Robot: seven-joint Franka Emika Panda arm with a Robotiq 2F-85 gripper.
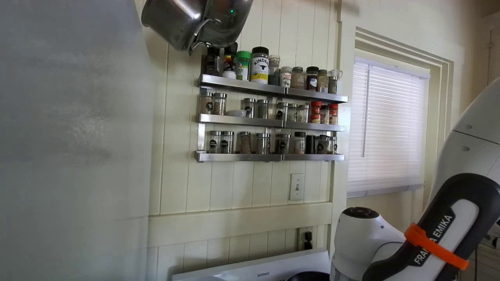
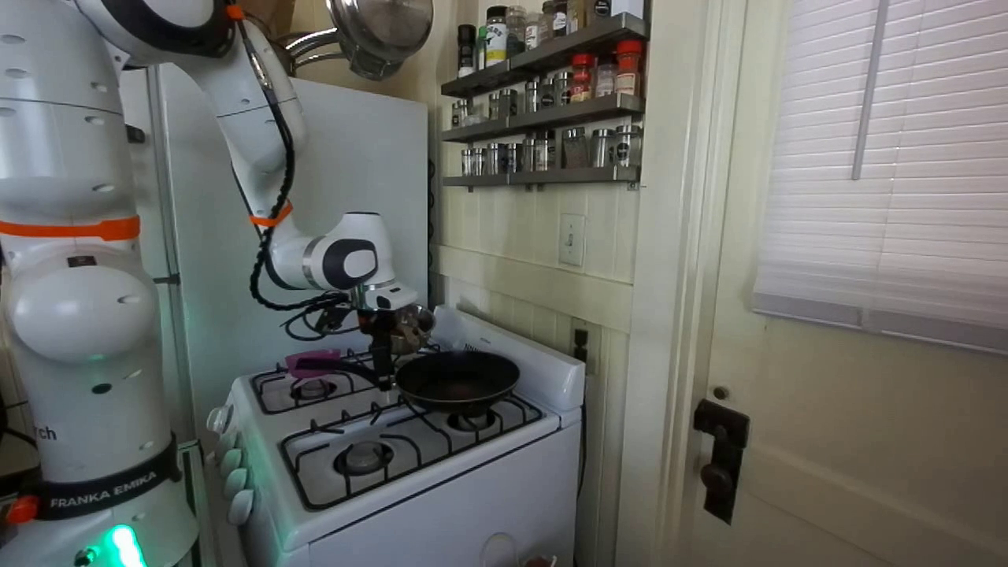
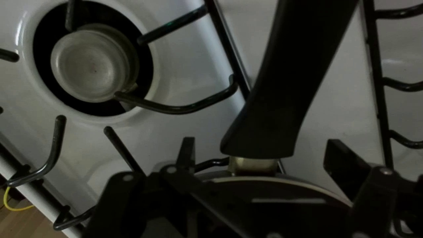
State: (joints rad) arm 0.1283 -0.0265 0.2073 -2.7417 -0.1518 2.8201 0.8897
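The two fingers (image 3: 345, 167) are standing widely spread; in the wrist view, they are flanking the inner end of the black handle (image 3: 287, 89), with a gap showing on each side; their height against the handle is appearing unclear; the frying pan (image 2: 457, 382) is resting on the grate (image 3: 175, 109) of the white stove (image 2: 425, 512), over a rear burner (image 2: 472, 421); its handle is pointing away from the backguard (image 2: 543, 374).

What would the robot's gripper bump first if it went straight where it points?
Probably the frying pan, near where its black handle joins: the open gripper seems to straddle that spot. Depth is unclear, though; the stovetop might come first.
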